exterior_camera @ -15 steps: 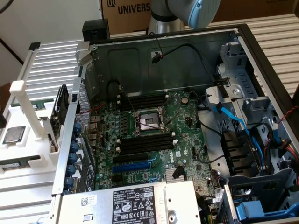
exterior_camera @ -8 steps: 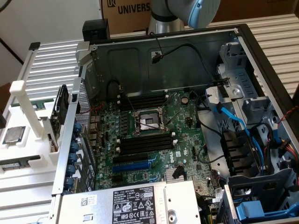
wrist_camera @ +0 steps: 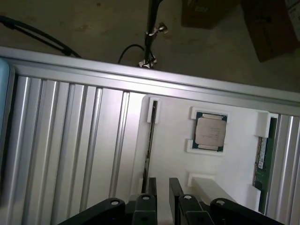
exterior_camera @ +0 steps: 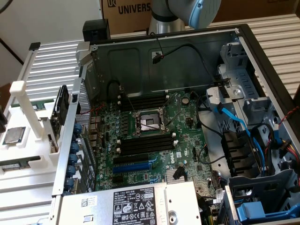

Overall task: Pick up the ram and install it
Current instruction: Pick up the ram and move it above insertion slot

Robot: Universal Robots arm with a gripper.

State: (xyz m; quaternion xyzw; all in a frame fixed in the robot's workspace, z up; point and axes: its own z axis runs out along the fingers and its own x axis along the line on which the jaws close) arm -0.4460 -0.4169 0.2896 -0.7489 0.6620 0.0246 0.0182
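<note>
Hovers with gripper [wrist_camera: 162, 185] spread and empty above the white holder [wrist_camera: 171, 140] at the exterior view's lower left, near 1 ram [wrist_camera: 263, 150] parked near the processor chip [wrist_camera: 210, 132], cradled for easy pinching

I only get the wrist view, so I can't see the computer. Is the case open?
Observer: Yes, the case lies open, with the green board bare.
Operator: Any free slots?
Observer: Long black slots flank the socket on two sides; all look empty.
Operator: Loose cables?
Observer: Blue cables lie on the exterior view's right, clear of the slots.
</note>
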